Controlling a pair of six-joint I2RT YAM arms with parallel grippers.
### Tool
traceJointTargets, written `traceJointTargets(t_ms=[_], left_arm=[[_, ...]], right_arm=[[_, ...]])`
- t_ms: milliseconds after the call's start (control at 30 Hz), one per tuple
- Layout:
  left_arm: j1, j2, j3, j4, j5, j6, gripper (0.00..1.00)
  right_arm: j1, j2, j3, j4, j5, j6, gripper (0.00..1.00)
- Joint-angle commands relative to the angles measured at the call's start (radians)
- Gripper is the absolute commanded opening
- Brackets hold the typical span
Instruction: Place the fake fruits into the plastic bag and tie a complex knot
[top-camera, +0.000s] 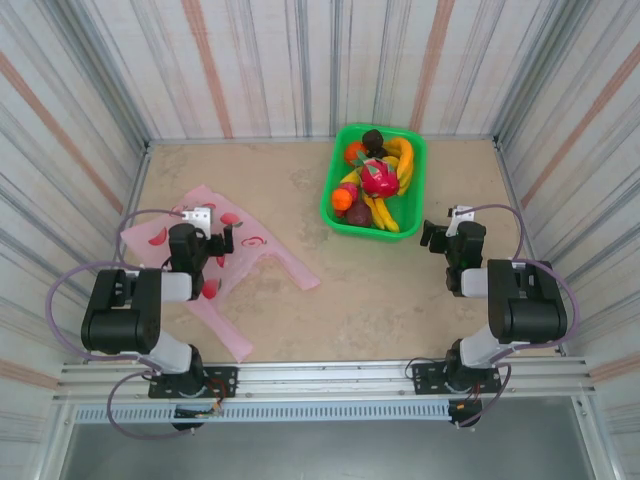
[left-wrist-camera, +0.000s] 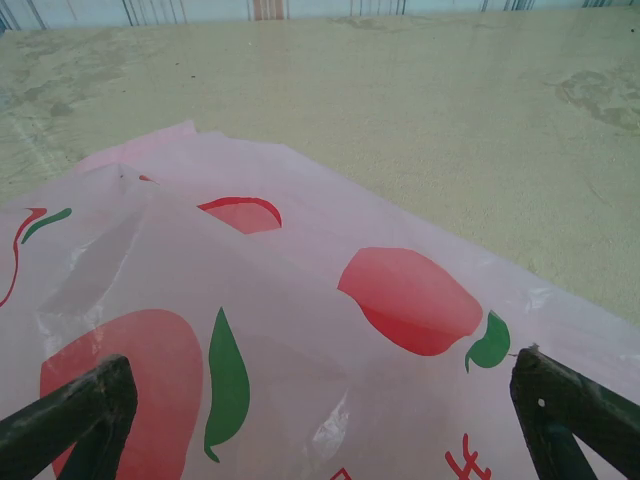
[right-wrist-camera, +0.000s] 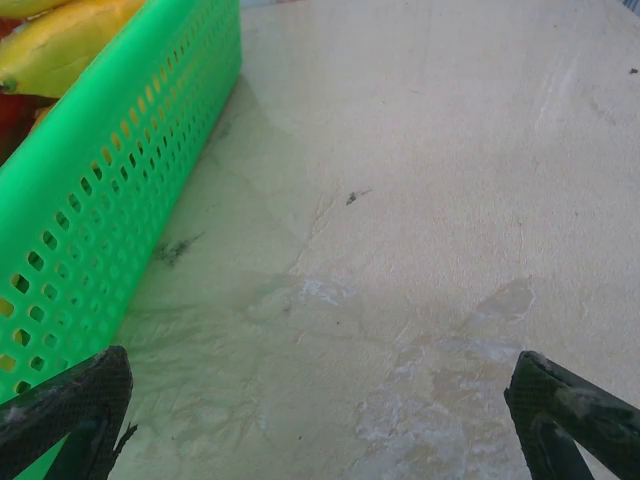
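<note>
Overhead downward, left wrist close above plastic bag (left-wrist-camera: 300, 300)

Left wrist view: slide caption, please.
Open left claw over a translucent pink plastic bag with red prints, flat on the beige table.

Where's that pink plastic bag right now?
In the top view, the plastic bag lies flat on the left side of the table, under the left gripper. The green tray of fake fruits is to its right.

We've got the pink plastic bag (top-camera: 262, 255) lying flat and a bit wrinkled at mid-left of the top view, with red fruit prints and green leaves on it. The fake fruits (top-camera: 375, 180) are all piled in the green tray (top-camera: 327, 212) at upper centre: yellow bananas (top-camera: 383, 212), a pink-red dragon fruit (top-camera: 378, 178) and an orange (top-camera: 342, 199).
</note>
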Motion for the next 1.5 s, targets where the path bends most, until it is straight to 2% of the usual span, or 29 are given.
traceJointTargets(t_ms=[0, 1467], left_arm=[[-0.001, -0.006, 0.020, -0.001, -0.014, 0.021, 0.99], [0.001, -0.006, 0.021, -0.003, -0.007, 0.018, 0.99]], right_arm=[[0.005, 0.002, 0.020, 0.000, 0.020, -0.008, 0.99], [-0.004, -0.001, 0.019, 0.001, 0.006, -0.004, 0.99]])
